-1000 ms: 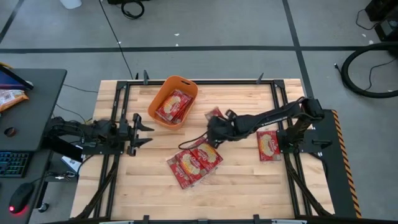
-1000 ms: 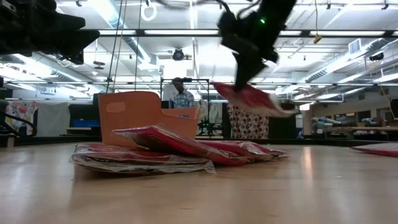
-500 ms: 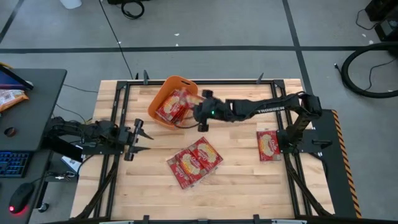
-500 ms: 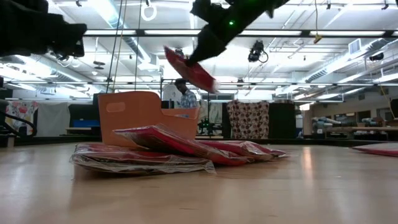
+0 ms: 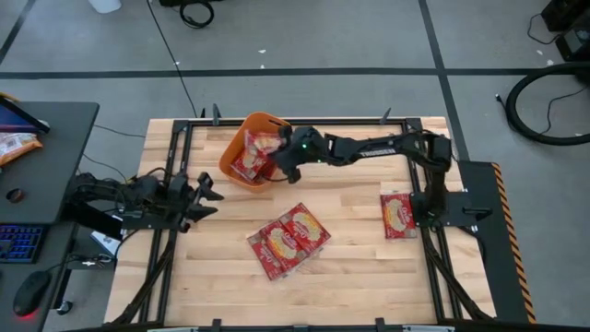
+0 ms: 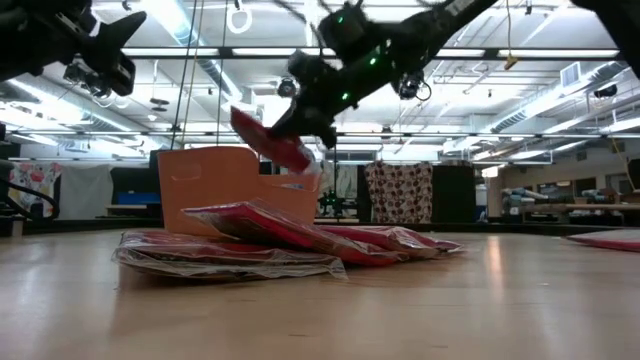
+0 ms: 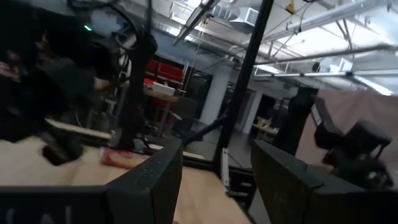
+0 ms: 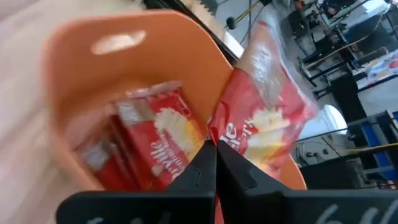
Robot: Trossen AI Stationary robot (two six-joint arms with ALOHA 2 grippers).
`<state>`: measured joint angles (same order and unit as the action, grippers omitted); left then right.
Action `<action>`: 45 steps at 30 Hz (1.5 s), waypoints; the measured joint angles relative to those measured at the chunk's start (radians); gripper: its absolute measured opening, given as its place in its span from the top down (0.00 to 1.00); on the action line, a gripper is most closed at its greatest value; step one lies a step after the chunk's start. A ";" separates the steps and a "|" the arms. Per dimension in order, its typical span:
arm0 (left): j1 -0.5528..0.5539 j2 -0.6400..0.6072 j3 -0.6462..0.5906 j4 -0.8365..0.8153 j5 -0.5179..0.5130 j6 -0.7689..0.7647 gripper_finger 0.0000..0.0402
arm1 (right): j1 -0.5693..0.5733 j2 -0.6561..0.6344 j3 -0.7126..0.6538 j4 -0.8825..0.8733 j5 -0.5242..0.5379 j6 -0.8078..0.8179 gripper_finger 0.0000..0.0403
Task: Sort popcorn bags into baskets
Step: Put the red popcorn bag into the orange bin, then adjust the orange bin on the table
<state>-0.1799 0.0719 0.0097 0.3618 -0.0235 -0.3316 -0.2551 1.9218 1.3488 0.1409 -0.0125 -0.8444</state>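
The orange basket [image 5: 241, 140] stands near the table's far edge with red popcorn bags [image 8: 152, 146] lying inside it. My right gripper [image 5: 284, 162], reaching in from the table's right, is shut on one red popcorn bag [image 5: 268, 144] held over the basket's right side; the low view shows this bag [image 6: 268, 139] above the basket [image 6: 210, 185]. A pile of several bags [image 5: 289, 238] lies flat in the table's middle, and one bag [image 5: 397, 214] lies near the right edge. My left gripper [image 5: 205, 190] waits open near the left edge. My right gripper pinches the popcorn bag by one edge [image 8: 219, 138] between its two shut fingers [image 8: 199, 171]. It comes at the bag from the table's right, slanting down. The bag is lifted clear, tilted, above the basket's opening [image 8: 124, 93].
A black metal frame [image 5: 184, 138] runs around the table. The pile [image 6: 250, 235] lies between the basket and the near edge. A desk with a keyboard [image 5: 18, 242] and an orange-and-white packet [image 5: 14, 146] stands left of the table. Bare wood shows near the front edge.
My right gripper has carried its bag from just above the pile, up and toward the far-left, until it hangs over the basket. It has stayed shut on the bag, which tipped as it went. The pile and the lone right bag have kept still.
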 joint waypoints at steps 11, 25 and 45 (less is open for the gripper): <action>0.000 0.000 0.000 -0.024 -0.002 -0.019 0.52 | -0.071 0.189 0.239 -0.237 -0.068 -0.114 0.97; 0.000 0.000 0.000 -0.023 -0.002 0.082 0.52 | -0.022 0.193 0.306 -0.371 0.119 -0.089 0.70; 0.000 0.000 0.000 -0.023 -0.002 0.082 0.52 | -0.045 0.089 0.291 -0.633 0.098 0.274 0.69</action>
<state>-0.1799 0.0719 0.0097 0.3389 -0.0254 -0.2495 -0.2996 2.0109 1.6398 -0.4916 0.0852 -0.5705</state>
